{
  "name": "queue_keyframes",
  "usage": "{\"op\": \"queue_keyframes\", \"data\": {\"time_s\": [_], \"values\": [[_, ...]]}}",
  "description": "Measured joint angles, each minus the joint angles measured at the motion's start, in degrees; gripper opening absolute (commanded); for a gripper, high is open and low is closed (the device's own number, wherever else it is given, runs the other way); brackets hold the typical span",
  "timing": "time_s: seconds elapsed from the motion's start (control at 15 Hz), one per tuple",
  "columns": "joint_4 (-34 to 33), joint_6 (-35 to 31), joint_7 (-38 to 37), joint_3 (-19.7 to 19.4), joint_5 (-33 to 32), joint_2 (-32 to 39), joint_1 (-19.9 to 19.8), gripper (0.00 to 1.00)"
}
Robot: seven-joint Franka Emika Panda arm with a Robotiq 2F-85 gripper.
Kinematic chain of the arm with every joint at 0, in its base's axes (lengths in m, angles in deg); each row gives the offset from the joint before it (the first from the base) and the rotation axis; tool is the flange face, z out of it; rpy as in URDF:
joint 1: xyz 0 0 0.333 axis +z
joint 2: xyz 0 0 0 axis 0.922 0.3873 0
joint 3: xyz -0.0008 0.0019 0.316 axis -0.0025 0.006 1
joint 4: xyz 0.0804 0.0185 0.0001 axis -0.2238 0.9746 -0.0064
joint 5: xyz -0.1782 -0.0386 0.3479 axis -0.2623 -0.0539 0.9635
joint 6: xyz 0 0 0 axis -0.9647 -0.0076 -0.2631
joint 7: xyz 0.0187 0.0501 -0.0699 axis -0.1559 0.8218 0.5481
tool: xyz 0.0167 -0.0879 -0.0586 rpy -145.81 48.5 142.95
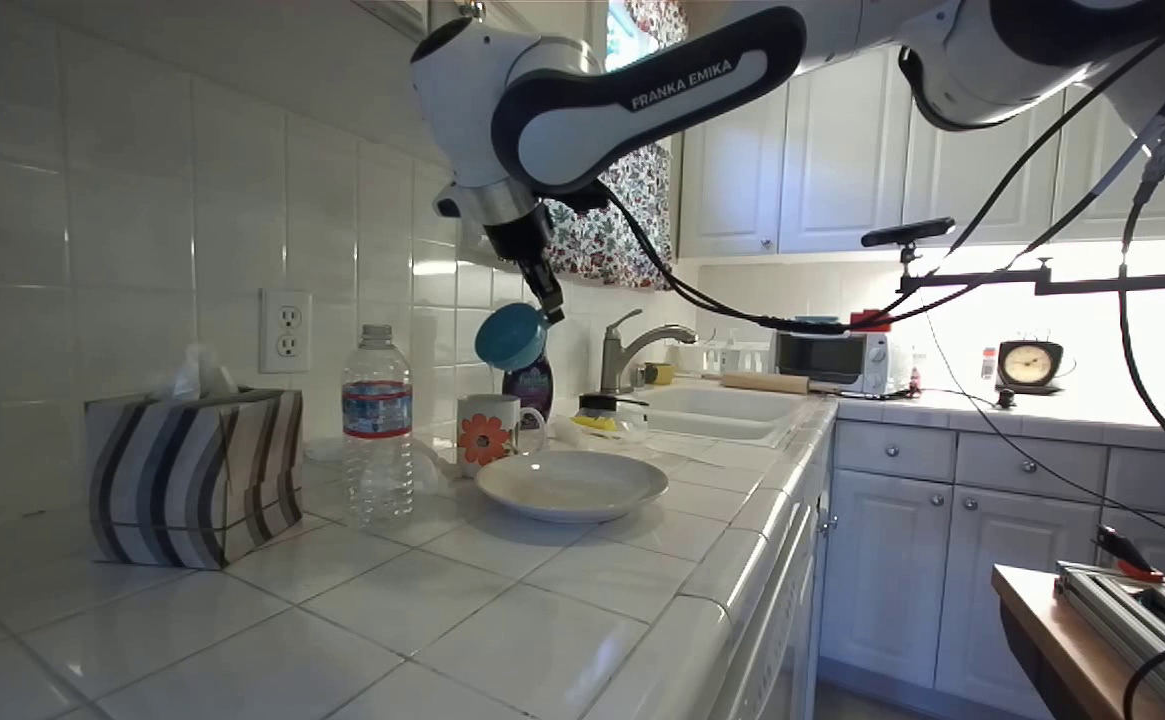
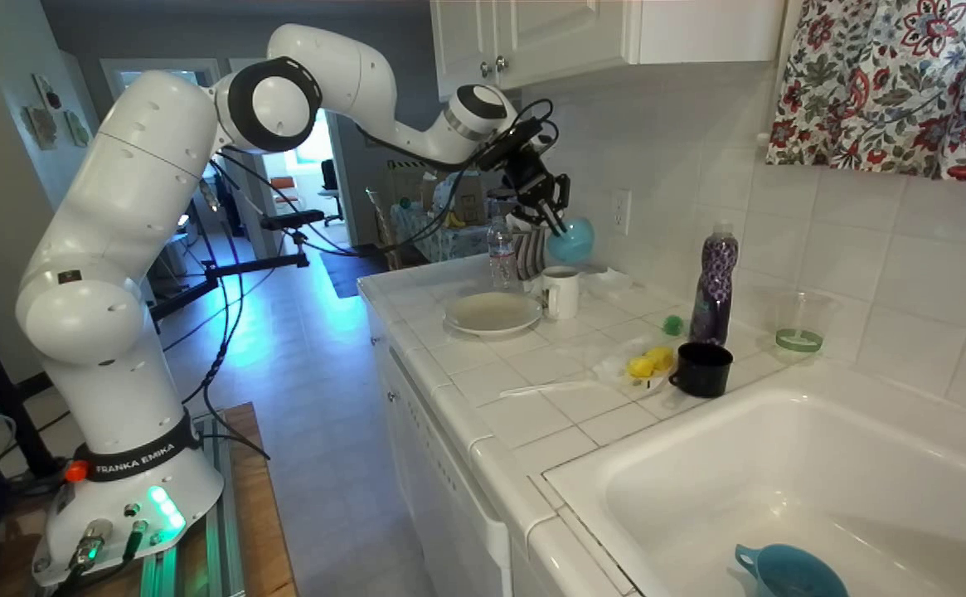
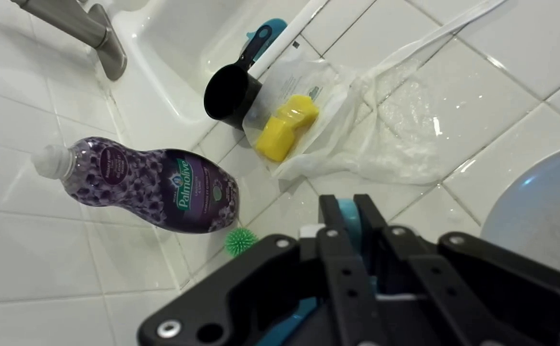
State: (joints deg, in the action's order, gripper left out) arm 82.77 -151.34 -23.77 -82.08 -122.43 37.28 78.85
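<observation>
My gripper (image 1: 550, 306) is shut on a blue cup (image 1: 511, 337) and holds it tilted in the air above the counter. In the wrist view, a blue part of the cup (image 3: 351, 218) shows between the fingertips (image 3: 348, 204); most of the cup is hidden behind the gripper. In an exterior view the cup (image 2: 572, 241) hangs beside the fingers (image 2: 560, 224). A white mug (image 1: 487, 430) with an orange flower stands upright below the cup; it also shows in an exterior view (image 2: 561, 292). A pale plate (image 1: 572, 488) lies beside the mug, and its rim shows in the wrist view (image 3: 539, 211).
A purple soap bottle (image 3: 155, 185), black measuring cup (image 3: 231, 93), yellow sponge (image 3: 287, 127) in plastic and green spiky ball (image 3: 240, 241) stand near the sink (image 2: 657, 464). Another blue cup (image 2: 798, 572) is in the sink. A water bottle (image 1: 377, 430) and tissue box (image 1: 197, 475) stand nearby.
</observation>
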Motion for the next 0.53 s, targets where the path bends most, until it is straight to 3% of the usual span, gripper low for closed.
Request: {"op": "queue_keyframes", "data": {"time_s": [0.53], "values": [[0.0, 3.1, 1.1, 0.0, -0.4, 0.1, 0.2, 0.03]]}}
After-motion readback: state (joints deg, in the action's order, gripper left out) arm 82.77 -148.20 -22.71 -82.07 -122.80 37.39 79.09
